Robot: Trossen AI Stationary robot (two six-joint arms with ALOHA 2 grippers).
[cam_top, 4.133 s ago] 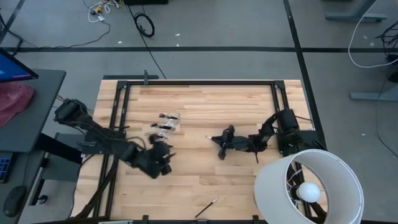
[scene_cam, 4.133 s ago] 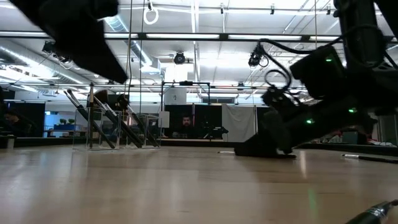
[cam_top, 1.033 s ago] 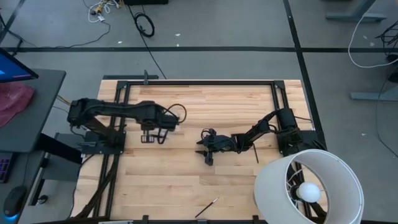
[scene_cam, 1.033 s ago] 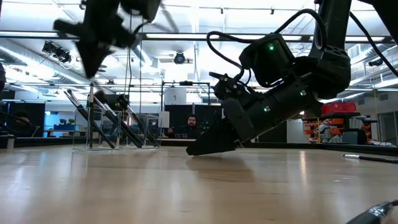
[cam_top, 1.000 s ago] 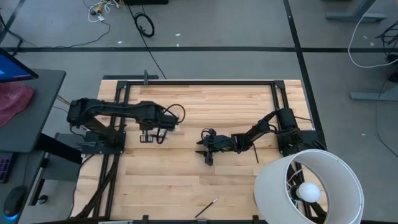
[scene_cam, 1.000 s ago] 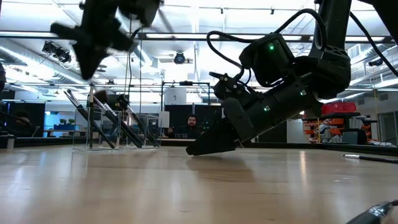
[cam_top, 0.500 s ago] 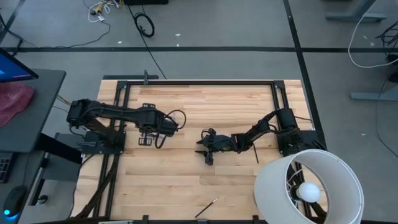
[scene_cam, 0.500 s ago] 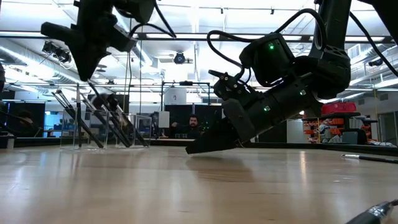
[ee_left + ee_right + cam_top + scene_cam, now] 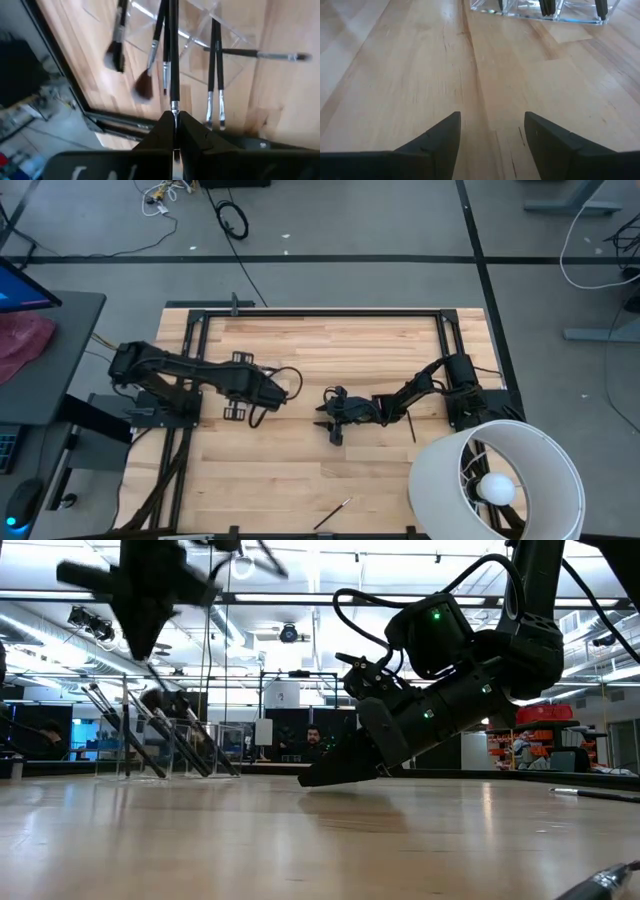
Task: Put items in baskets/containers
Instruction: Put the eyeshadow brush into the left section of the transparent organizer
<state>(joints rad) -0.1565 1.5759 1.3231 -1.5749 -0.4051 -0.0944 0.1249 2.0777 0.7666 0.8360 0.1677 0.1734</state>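
Note:
My left gripper [image 9: 245, 402] hangs over the table's left half, pointing steeply down, shut on a thin dark makeup brush [image 9: 173, 60]. Just below it stands the clear container [image 9: 233, 413], seen too in the low view as the container [image 9: 170, 745], with several brushes leaning in it, bristles up. My right gripper [image 9: 331, 426] rests low at the table's middle, open, with bare wood between its fingers. A loose brush [image 9: 333, 515] lies by the near edge; another brush [image 9: 411, 426] lies beside the right arm. My left gripper pinches the brush between its two fingers at the silver ferrule [image 9: 173, 107], near the bristle end. The fingers [image 9: 195, 137] come from above, slanting down, and lie along the brush. The handle runs down over the container; its lower end lies outside the wrist view.
A big white lamp shade [image 9: 497, 480] fills the near right corner. A black frame rail [image 9: 196, 380] runs along the table's left side. One brush [image 9: 250, 53] leans out over the container's side. Bare wood lies between the two grippers and toward the near edge.
My left gripper has swung away from the table's near edge and shut on the brush. The clear container with its leaning brushes has slid a little toward the near left. My right gripper has moved and opened.

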